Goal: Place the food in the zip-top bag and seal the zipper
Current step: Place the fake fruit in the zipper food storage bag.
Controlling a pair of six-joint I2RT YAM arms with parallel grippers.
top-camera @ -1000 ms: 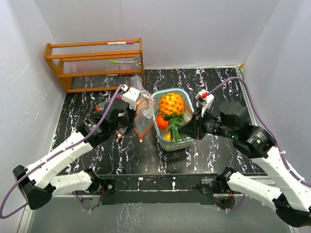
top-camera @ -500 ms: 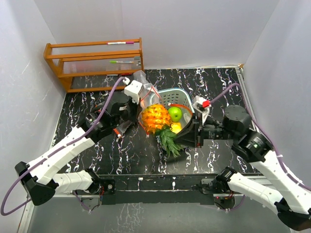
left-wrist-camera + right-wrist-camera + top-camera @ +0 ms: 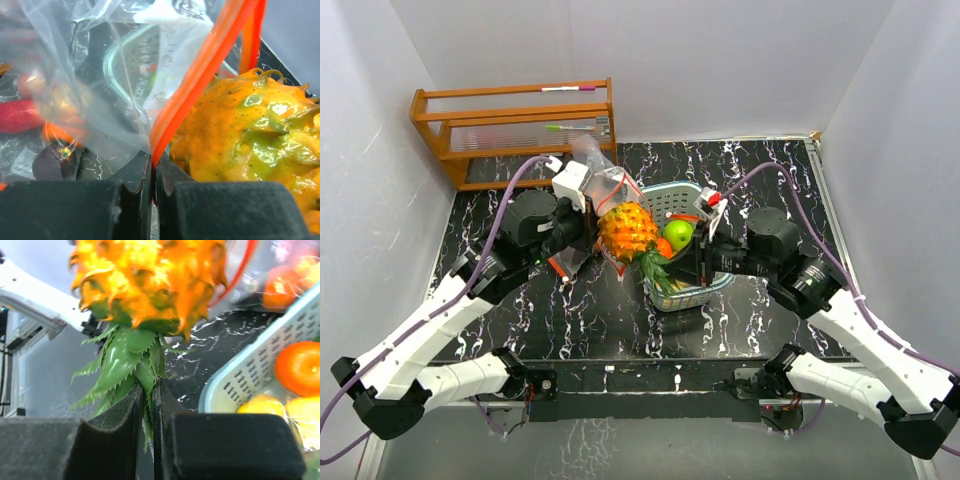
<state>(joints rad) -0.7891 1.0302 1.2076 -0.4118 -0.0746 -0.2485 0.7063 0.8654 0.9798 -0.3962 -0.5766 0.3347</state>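
Note:
My right gripper point(image 3: 686, 270) point(image 3: 148, 400) is shut on the green leaves of the toy pineapple point(image 3: 628, 230) point(image 3: 150, 280) and holds it in the air at the mouth of the zip-top bag point(image 3: 595, 185). My left gripper point(image 3: 582, 232) point(image 3: 152, 167) is shut on the bag's orange zipper strip point(image 3: 200, 75), holding the mouth up. The pineapple point(image 3: 250, 130) presses against the strip. Red and orange fruits point(image 3: 30, 112) show blurred through the bag. A green fruit point(image 3: 678, 234) and an orange fruit point(image 3: 300, 367) lie in the teal basket point(image 3: 705, 288).
A wooden rack point(image 3: 515, 130) with pens stands at the back left. The basket sits mid-table between both arms. White walls close in the left, right and back sides of the black marbled table point(image 3: 570, 310).
My right gripper lifted the pineapple out of the basket and carried it left to the bag's mouth. My left gripper raised the bag and shifted back.

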